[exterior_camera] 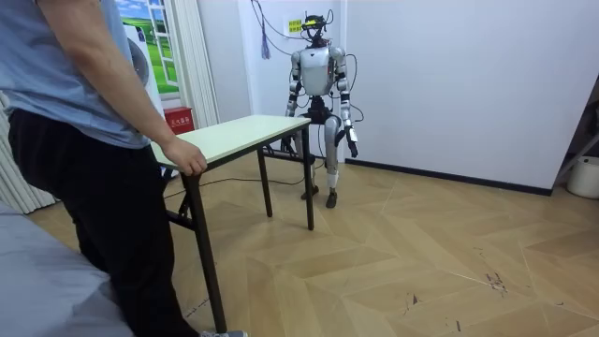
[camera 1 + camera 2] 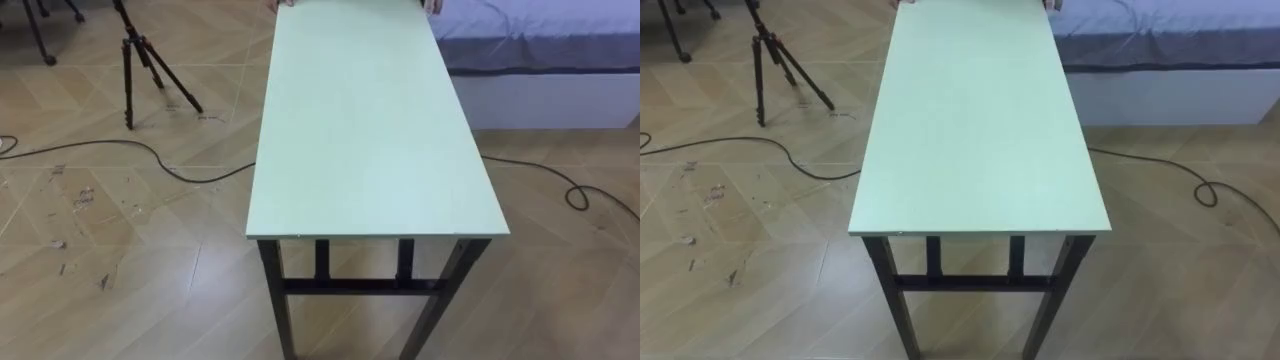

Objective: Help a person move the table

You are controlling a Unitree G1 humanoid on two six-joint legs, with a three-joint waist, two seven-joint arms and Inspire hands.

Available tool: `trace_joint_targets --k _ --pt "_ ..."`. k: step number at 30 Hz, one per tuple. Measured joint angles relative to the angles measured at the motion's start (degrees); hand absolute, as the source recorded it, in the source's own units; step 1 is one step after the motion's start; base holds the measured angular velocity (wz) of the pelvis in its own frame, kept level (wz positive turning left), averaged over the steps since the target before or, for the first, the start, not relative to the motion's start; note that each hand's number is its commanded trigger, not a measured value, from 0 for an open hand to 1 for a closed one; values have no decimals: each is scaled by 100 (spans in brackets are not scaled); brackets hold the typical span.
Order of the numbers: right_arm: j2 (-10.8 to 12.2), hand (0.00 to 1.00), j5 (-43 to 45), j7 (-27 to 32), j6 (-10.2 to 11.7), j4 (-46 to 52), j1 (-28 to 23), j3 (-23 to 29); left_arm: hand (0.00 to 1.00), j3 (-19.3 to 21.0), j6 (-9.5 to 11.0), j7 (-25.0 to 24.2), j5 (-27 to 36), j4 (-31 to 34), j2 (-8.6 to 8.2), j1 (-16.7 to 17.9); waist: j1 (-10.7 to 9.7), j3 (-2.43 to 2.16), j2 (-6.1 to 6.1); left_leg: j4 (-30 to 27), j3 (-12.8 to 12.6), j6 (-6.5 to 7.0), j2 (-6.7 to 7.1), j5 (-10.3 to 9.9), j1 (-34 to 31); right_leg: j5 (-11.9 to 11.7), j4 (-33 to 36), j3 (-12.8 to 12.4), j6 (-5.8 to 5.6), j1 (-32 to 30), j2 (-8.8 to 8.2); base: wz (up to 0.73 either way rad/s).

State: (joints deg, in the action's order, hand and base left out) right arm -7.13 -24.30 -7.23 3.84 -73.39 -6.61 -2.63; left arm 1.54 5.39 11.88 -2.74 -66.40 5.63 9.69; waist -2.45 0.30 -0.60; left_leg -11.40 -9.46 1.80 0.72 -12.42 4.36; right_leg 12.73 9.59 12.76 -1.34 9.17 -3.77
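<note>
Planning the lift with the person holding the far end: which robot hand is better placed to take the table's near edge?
Right, narrowly: the table sits slightly toward the robot's right in the eye views, and the left robot hand hangs clear of it. Both will likely be needed.

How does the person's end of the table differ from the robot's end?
The person's end is held: the person's hand curls over its corner. The robot's end is untouched; the robot's left hand hangs beside its leg. The person's end lies by the bed, the robot's end over wooden floor. Both are level.
</note>
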Motion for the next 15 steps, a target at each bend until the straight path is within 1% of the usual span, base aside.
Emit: trace_joint_targets --k 4,9,11,12,14,15 --pt "-3 0 -7 -16 5 6 0 -21 0 0 0 -7 0 8 1 1 22 -2 20 10 -2 0 0 0 0 0 -1 -18 0 -7 1 0" --pt "-27 0 62 -49 -20 9 36 -122 0 -6 -4 -14 4 13 0 -15 95 -6 5 15 1 0 0 0 -32 0 -2 12 0 -24 2 0" --pt "-27 0 12 -66 -25 9 42 -170 0 -41 -20 -42 161 8 1 -19 117 -7 -9 14 10 0 0 0 -62 0 -1 19 0 -22 1 0" --pt "-27 0 -9 -73 -26 6 47 -184 0 -63 -24 -63 248 6 4 -21 119 -15 10 6 11 0 2 0 -70 0 -2 27 0 -22 0 0" --pt "-26 0 -52 -102 -35 -2 49 -208 0 -99 -78 -236 735 -24 16 -5 116 -13 9 7 18 0 13 0 -71 0 -3 32 -1 -29 0 0" --pt "-26 0 -47 -106 -46 -3 50 -196 0 -105 -104 -278 870 -32 17 1 110 -12 6 7 23 0 13 0 -72 0 -3 41 -1 -31 -1 0"
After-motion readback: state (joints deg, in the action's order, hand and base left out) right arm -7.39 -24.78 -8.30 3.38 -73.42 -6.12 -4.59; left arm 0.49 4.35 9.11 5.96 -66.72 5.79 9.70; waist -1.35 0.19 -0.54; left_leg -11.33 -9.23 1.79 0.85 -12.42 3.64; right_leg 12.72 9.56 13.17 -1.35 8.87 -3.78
